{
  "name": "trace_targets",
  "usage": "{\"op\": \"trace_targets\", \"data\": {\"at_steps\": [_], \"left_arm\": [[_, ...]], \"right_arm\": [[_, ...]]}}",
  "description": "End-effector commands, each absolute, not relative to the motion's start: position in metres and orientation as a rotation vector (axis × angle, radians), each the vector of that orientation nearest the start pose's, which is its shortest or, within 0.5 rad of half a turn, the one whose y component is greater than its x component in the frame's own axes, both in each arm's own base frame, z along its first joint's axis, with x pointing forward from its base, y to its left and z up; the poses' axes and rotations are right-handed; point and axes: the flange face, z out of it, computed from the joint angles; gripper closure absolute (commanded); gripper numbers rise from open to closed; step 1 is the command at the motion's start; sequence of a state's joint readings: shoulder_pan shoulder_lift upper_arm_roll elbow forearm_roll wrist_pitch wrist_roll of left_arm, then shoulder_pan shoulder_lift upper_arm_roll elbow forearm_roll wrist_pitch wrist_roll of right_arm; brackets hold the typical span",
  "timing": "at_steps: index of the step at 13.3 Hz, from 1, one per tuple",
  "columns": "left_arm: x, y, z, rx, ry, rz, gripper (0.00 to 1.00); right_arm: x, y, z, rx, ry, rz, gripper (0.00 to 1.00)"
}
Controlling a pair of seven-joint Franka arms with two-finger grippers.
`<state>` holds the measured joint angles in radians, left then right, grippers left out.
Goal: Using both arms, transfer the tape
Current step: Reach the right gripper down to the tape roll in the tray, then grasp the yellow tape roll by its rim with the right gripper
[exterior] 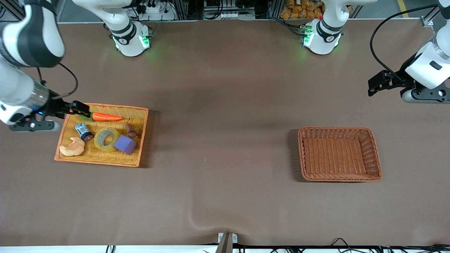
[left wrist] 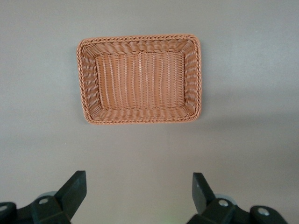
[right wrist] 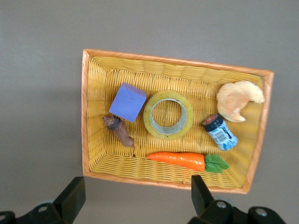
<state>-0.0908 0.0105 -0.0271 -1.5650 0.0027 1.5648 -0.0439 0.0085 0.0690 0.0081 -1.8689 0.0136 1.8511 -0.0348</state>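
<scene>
The tape [exterior: 106, 139] [right wrist: 168, 115] is lying flat in the yellow tray [exterior: 63, 135] [right wrist: 96, 154] at the right arm's end of the worktop [exterior: 225, 140], its grey core showing through the translucent yellow ring. No writing is showing on it. In the front view the purple block [exterior: 125, 144] [right wrist: 128, 102] is sitting touching it at about 4 o'clock, the small can [exterior: 84, 131] [right wrist: 220, 132] just beside it at about 10 o'clock, the carrot [exterior: 106, 117] [right wrist: 180, 159] at 12 o'clock, the brown piece [exterior: 131, 130] [right wrist: 119, 130] at 2 o'clock and the croissant [exterior: 72, 147] [right wrist: 238, 99] at 8 o'clock. The can is wearing a blue label with white print too small to read.

The right tool [exterior: 78, 109] [right wrist: 135, 198] is hovering over the tray's rim nearest the arm bases, close to the carrot's green end, with its fingers [right wrist: 74, 198] spread wide and gripping nothing.

The brown wicker basket [exterior: 371, 154] [left wrist: 91, 74] is sitting at the left arm's end of the worktop, well apart from the tray. The left tool [exterior: 375, 84] [left wrist: 139, 193] is waiting above the worktop, at 1 o'clock from the basket in the front view, fingers [left wrist: 74, 189] parted and holding nothing.
</scene>
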Motion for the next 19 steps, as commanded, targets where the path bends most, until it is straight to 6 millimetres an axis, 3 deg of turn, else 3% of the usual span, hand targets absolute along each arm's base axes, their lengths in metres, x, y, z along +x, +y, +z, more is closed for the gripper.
{"op": "trace_targets", "data": {"at_steps": [1, 4, 7, 9, 11, 12, 15, 19], "left_arm": [[0.557, -0.067, 0.629, -3.124, 0.163, 0.006, 0.00], [0.557, -0.067, 0.629, -3.126, 0.160, 0.006, 0.00], [0.556, -0.079, 0.629, -3.123, 0.182, 0.005, 0.00], [0.555, -0.082, 0.630, -3.122, 0.186, 0.003, 0.00], [0.556, -0.079, 0.630, -3.119, 0.186, 0.002, 0.00], [0.556, -0.079, 0.630, -3.122, 0.186, 0.003, 0.00], [0.555, -0.080, 0.629, -3.119, 0.186, 0.005, 0.00], [0.556, -0.078, 0.629, -3.120, 0.191, 0.005, 0.00]], "right_arm": [[0.560, 0.007, 0.430, -3.121, -0.180, 0.158, 0.00], [0.569, 0.003, 0.373, -3.097, -0.355, 0.180, 0.00], [0.577, -0.003, 0.329, -3.067, -0.508, 0.194, 0.00], [0.569, -0.010, 0.300, -3.050, -0.613, 0.150, 0.00], [0.559, -0.035, 0.277, -3.031, -0.736, 0.082, 0.00], [0.554, -0.038, 0.264, -3.026, -0.754, 0.079, 0.00], [0.543, -0.031, 0.246, -3.000, -0.777, 0.140, 0.00], [0.544, -0.025, 0.234, -2.979, -0.860, 0.128, 0.00]]}}
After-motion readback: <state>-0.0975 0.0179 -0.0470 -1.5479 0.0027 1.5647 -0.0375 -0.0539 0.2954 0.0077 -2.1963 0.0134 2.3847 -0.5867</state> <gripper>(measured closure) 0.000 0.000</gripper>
